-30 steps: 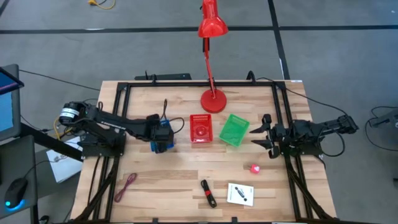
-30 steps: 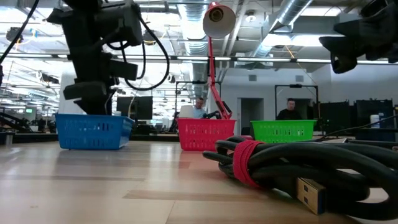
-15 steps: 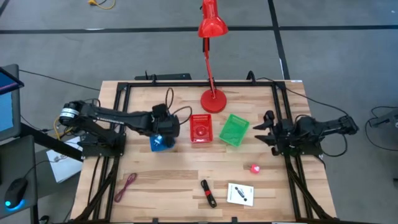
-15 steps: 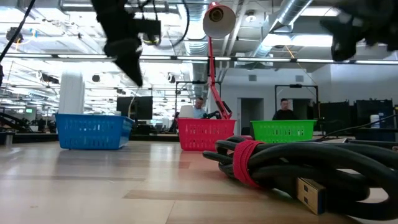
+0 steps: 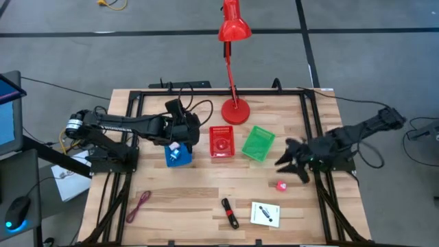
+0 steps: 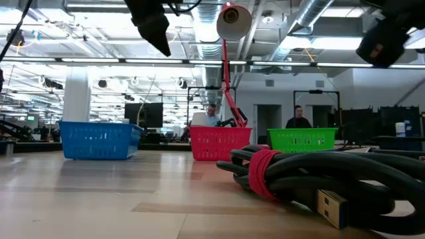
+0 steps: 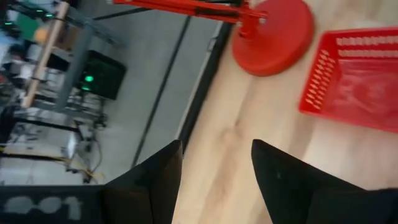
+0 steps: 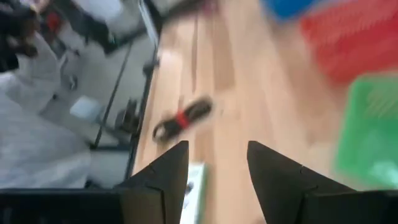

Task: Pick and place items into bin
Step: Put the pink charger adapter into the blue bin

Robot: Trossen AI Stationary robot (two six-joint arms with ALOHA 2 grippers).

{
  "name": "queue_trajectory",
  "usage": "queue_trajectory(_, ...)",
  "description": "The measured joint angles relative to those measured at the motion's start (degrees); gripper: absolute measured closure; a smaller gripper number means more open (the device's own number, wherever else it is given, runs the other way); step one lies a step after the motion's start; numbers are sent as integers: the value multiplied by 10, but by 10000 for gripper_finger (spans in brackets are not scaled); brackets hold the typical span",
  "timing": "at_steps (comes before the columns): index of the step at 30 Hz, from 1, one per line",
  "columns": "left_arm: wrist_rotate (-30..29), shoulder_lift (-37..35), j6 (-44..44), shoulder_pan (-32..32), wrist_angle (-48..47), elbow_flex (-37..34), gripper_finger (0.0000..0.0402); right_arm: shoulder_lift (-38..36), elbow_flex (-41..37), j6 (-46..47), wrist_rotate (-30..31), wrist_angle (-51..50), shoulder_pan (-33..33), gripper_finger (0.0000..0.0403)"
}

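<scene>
Red ball-like piece [image 5: 280,185] on light wood table [image 5: 199,192], near front right, apart from bins. Maroon cord [image 5: 139,204], black-and-red cable bundle [image 5: 230,213], white card [image 5: 265,213] along front edge. Blue bin [image 5: 178,156], red bin [image 5: 221,142], green bin [image 5: 258,143] in row mid-table; red desk lamp [image 5: 232,68] behind. Open office beyond, two people seated.

Right gripper [image 5: 288,165] fingers apart, empty, just behind ball, apparently not touching. Left gripper [image 5: 186,132] fingers apart, empty, between blue and red bins.

Grey floor [image 5: 357,62] around the table — ceiling ducts [image 6: 319,13] and striplights overhead.
</scene>
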Motion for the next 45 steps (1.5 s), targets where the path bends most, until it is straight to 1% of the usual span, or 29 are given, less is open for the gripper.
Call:
queue_trajectory(3,-26,0,-15,0,-1,0,217,84,13,64,-7,-2,46,258)
queue_trajectory(6,-40,0,-20,0,-1,0,217,168,31,128,-58,-5,82,270)
queue_trajectory(8,-51,0,-18,0,-1,0,217,207,48,138,-75,-6,105,277)
queue_trajectory(10,-62,0,-16,0,-1,0,217,238,67,135,-66,-14,116,282)
queue_trajectory(13,-82,0,-16,0,0,0,217,277,100,172,-54,-76,109,284)
queue_trajectory(17,-85,0,-15,0,-4,0,217,323,147,216,-55,-181,114,279)
queue_trajectory(19,-85,0,-11,0,-4,0,217,349,161,218,-55,-219,117,274)
queue_trajectory(22,-85,0,-4,0,-1,0,217,384,174,218,-65,-231,116,257)
queue_trajectory(25,-85,0,-3,0,0,0,217,410,180,208,-84,-240,104,230)
queue_trajectory(29,-85,0,-4,0,1,0,217,428,188,183,-84,-265,83,189)
queue_trajectory(32,-85,0,-3,0,-1,0,217,434,188,177,-83,-276,70,167)
queue_trajectory(35,-85,0,-4,0,-1,0,217,442,185,177,-74,-294,65,160)
queue_trajectory(38,-84,0,-4,0,-2,0,217,467,184,176,-67,-298,70,159)
queue_trajectory(41,-81,0,-3,0,-1,0,217,496,184,158,-68,-282,73,161)
queue_trajectory(45,-77,0,-3,0,0,0,217,532,184,138,-70,-288,72,163)
